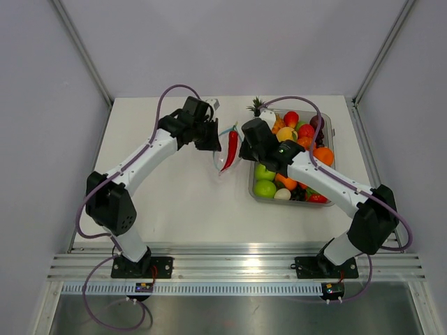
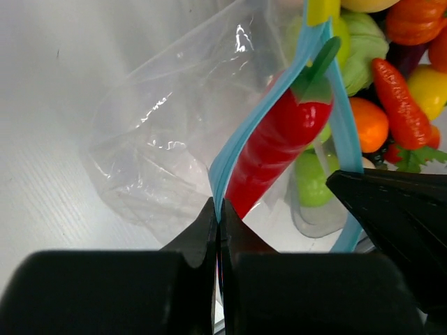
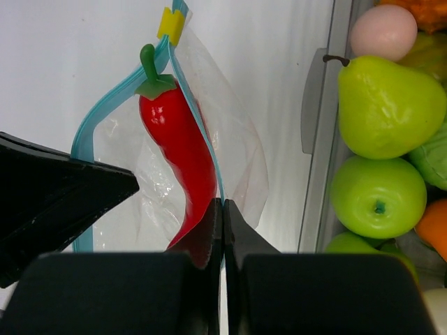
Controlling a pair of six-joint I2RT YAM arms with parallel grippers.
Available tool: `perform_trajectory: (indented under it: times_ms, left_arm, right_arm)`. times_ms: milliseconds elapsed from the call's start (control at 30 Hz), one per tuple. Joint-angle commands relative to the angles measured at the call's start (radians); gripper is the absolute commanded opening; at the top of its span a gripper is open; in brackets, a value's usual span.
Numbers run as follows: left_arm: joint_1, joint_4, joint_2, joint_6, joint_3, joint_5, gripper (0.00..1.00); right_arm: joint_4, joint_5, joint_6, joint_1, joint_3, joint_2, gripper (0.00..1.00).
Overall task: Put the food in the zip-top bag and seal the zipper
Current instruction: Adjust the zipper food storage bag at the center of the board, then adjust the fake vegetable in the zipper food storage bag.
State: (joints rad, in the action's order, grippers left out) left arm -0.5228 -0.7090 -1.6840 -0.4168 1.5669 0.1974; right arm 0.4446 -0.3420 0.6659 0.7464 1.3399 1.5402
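Top view: both arms reached in to meet near the middle of the desk [image 1: 174, 202], just left of the clear tray [image 1: 288, 202] of toy fruit. The zip-top bag [image 1: 222, 167] sat between the two end effectors, with the red chili pepper [image 1: 231, 149] showing in it.

Left wrist view: left end effector [image 2: 218, 222] pinched tight on the light-blue zipper [image 2: 225, 159], jaws together with only the strip between them. The chili [image 2: 276, 150] lay between the two blue strips, which stood apart; mouth was open. Clear film of the bag [image 2: 150, 139] was crumpled to the left.

Right wrist view: right end effector [image 3: 222, 218] likewise clamped narrow on the zipper's [image 3: 105, 105] other strip, beside the chili's lower body. The chili [image 3: 178, 139] ran lengthwise in the pouch, green stem up toward the yellow tab [image 3: 171, 24] at the strip's end. Green pear [image 3: 387, 98] and green apple [image 3: 374, 206] lay in the tray to the right.

Could not tell whether the bag touched the desk or hung clear of it
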Motion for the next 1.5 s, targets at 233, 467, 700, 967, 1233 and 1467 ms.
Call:
perform_trajectory:
  times_ms: [233,467,700,967,1233,1467]
  left_arm:
    - [-0.025,0.107,-0.019,-0.033,-0.050,0.132,0.00]
    - [-0.025,0.161,-0.010,-0.056,-0.091,0.212,0.00]
    - [-0.025,0.172,0.001,-0.054,-0.094,0.241,0.00]
    - [-0.025,0.161,0.004,-0.050,-0.093,0.243,0.00]
    - [-0.025,0.154,-0.003,-0.048,-0.079,0.241,0.00]
    - [-0.025,0.144,-0.003,-0.042,-0.071,0.237,0.00]
  right_arm:
    - [0.063,-0.043,0.008,0.010,0.022,-0.002,0.24]
    - [0.065,-0.055,-0.006,0.010,0.042,-0.012,0.26]
    - [0.104,-0.078,-0.045,-0.002,0.132,0.041,0.34]
    - [0.094,-0.074,-0.057,-0.005,0.174,0.025,0.36]
    - [0.065,-0.057,-0.069,-0.004,0.191,-0.002,0.30]
    - [0.059,-0.031,-0.066,-0.004,0.200,0.023,0.04]
